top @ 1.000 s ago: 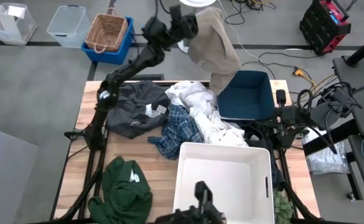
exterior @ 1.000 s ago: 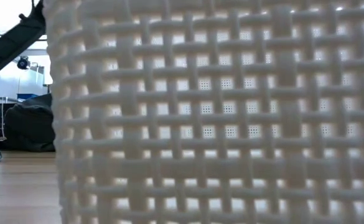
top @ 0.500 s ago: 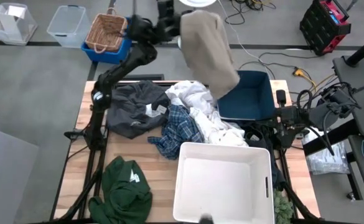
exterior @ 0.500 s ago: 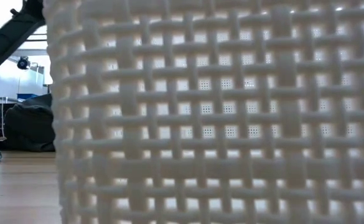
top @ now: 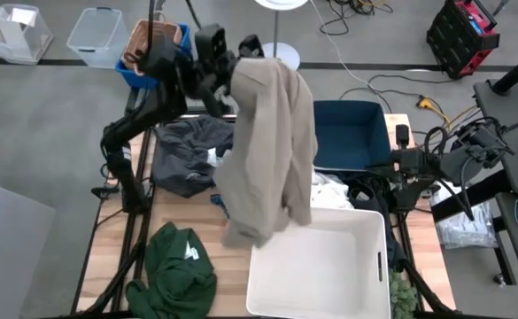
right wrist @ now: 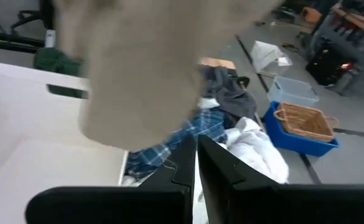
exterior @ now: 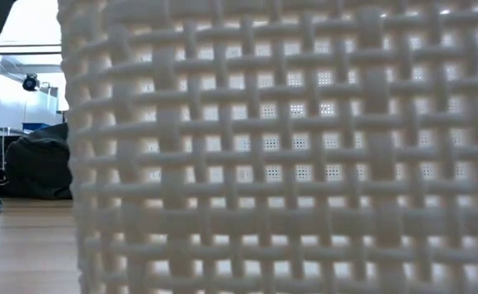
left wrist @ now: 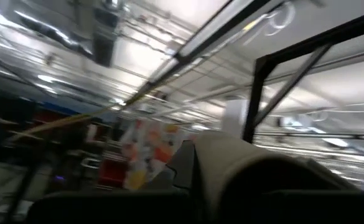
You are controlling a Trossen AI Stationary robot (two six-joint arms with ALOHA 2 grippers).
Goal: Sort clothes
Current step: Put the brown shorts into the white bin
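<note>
Khaki garment | we are carrying it, left gripper clamped on it | risk: trailing hem snagging white bin rim | right gripper closed, empty.

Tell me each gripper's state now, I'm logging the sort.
Left gripper: shut on the khaki-beige fabric garment, lifted high.
Right gripper: shut, holding nothing visible.

No legible text, label, brand, number or sign in any view. Green garment near the table's front left corner carries a small pale mark — unreadable. Nothing else bears lettering.
</note>
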